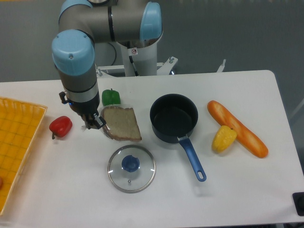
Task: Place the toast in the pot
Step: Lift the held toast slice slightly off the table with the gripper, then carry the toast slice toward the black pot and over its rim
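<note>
Black jaws of the gripper [93, 122] sit at the left edge of the toast [122, 123], high over the white surface [228, 190]; the wrist hides them, so I cannot tell how far apart they stand or whether they grip the wrap. Toast lies flat, just left of the pot [174, 117] and apart from it. The pot stands upright with nothing in it, its blue handle pointing toward the front right. A green pepper [111, 97] sits just behind the toast, a red pepper [61, 127] left of the gripper. The glass lid [131, 168] lies in front of the toast. A baguette [237, 128] and yellow pepper [224, 138] lie right of the pot; an orange tray [19, 142] fills the left edge.
</note>
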Tool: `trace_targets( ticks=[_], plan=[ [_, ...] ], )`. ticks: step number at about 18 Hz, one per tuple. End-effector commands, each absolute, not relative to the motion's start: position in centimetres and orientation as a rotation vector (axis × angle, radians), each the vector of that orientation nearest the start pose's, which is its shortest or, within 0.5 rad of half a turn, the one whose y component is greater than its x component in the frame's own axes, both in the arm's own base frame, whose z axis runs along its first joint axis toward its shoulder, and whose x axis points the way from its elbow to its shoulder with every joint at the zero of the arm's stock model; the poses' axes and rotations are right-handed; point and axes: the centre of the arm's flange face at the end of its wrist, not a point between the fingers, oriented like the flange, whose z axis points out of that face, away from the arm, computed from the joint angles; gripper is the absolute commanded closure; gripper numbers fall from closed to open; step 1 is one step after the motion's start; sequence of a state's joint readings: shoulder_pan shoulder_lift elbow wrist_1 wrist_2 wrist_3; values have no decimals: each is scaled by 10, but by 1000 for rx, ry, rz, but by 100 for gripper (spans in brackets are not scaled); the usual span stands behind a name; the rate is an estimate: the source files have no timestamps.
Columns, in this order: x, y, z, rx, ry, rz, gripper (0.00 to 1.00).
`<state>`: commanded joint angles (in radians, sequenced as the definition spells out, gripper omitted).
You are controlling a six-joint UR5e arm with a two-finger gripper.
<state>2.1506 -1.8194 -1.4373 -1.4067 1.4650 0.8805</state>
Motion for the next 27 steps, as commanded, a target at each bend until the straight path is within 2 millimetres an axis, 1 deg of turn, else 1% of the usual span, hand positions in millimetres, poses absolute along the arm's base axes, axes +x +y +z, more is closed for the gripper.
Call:
trace_targets(
  ticks=[4, 6, 9, 12, 15, 17, 18, 19, 21, 23, 24, 27],
  plan=[
    [-210, 577, 436, -2999, 451, -71, 100],
    [-214, 576, 434, -2987, 434, -102, 100],
    [-212, 572, 431, -2989, 433, -115, 100],
    [-211, 570, 433, -2985, 442, -114, 100],
    [-219, 565, 435, -2973, 497, -103, 100],
    [-221, 563, 436, -2966, 540, -101, 100],
    [-223, 559, 439, -2958, 569, -93, 100],
    [-228, 552, 438, -2952, 603, -91, 100],
    [-232, 542, 437, -2931, 702, -89, 100],
    [-235, 531, 435, -2926, 734, -88, 100],
    [-237, 528, 435, -2925, 745, -90, 100],
    [-235, 527, 432, -2926, 777, -99, 100]
  ],
)
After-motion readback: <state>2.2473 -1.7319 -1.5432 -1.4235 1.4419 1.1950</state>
